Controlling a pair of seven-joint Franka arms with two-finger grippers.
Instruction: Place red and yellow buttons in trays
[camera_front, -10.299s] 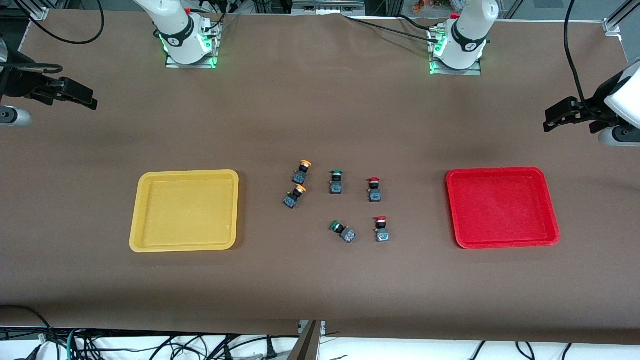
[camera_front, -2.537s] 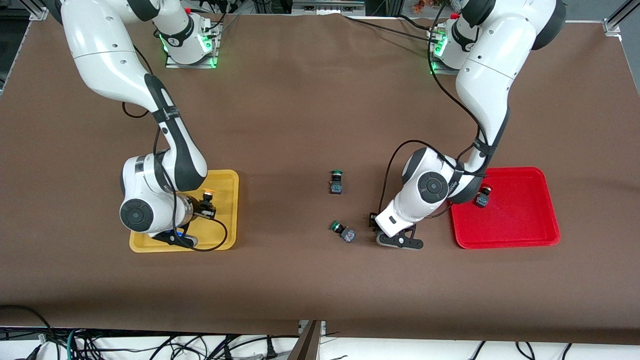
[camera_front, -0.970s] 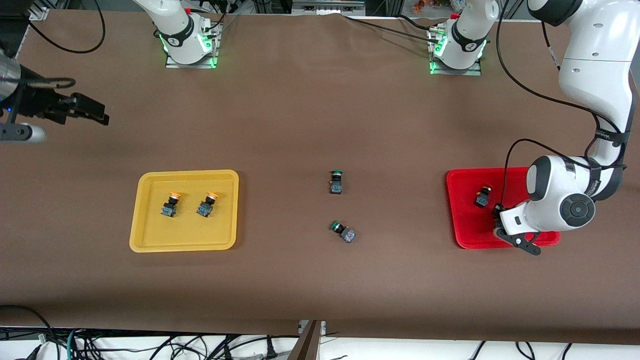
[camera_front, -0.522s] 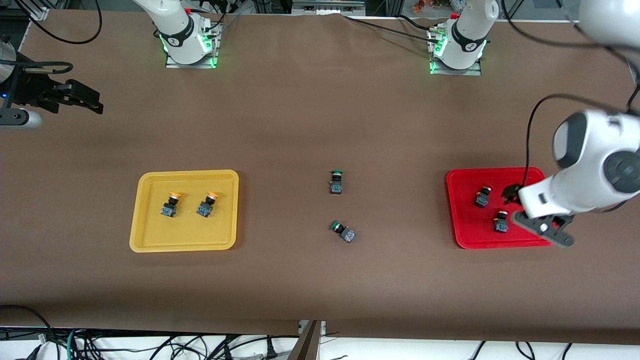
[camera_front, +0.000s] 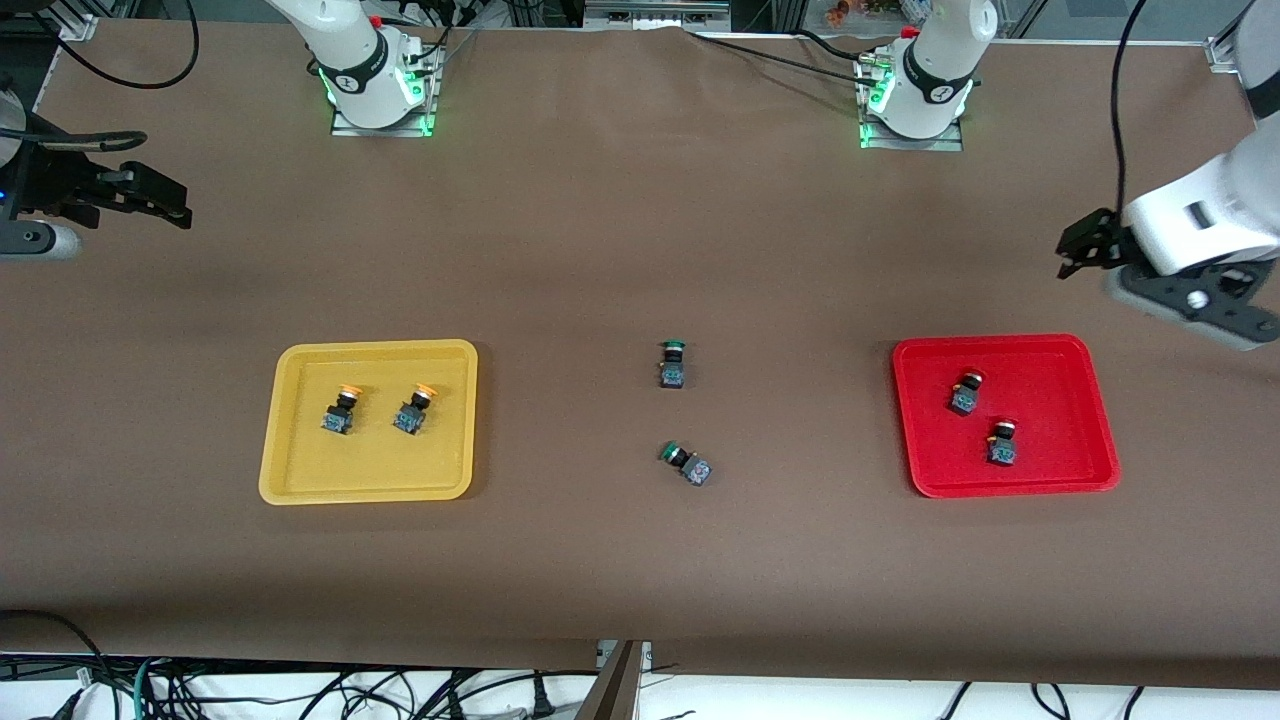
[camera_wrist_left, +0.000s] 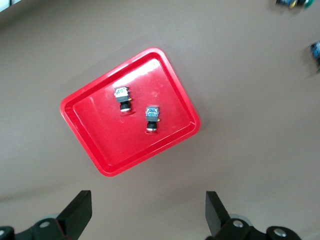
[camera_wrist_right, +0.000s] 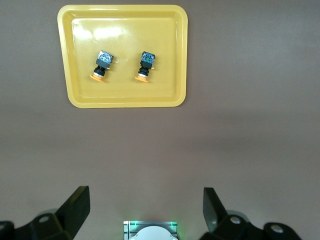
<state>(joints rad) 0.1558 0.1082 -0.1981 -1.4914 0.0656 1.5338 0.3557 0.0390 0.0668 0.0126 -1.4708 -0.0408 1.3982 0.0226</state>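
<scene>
The yellow tray (camera_front: 300, 480) holds two orange-yellow-capped buttons (camera_front: 340, 410) (camera_front: 411, 410); the right wrist view shows the tray (camera_wrist_right: 75, 95) and both buttons (camera_wrist_right: 101, 65) (camera_wrist_right: 145, 65). The red tray (camera_front: 1060, 470) holds two red-capped buttons (camera_front: 964, 393) (camera_front: 1001, 444); the left wrist view shows the tray (camera_wrist_left: 100, 150) and both buttons (camera_wrist_left: 123, 99) (camera_wrist_left: 152, 118). My left gripper (camera_front: 1078, 240) is open and empty, high above the table at the left arm's end. My right gripper (camera_front: 160, 195) is open and empty, high at the right arm's end.
Two green-capped switches (camera_front: 671, 364) (camera_front: 685, 464) lie on the brown mat between the trays. The arm bases (camera_front: 375, 90) (camera_front: 915, 100) stand along the table's back edge.
My left gripper let go of the second red button in the red tray and rose away toward its end of the table. My right gripper has stayed raised and open.
</scene>
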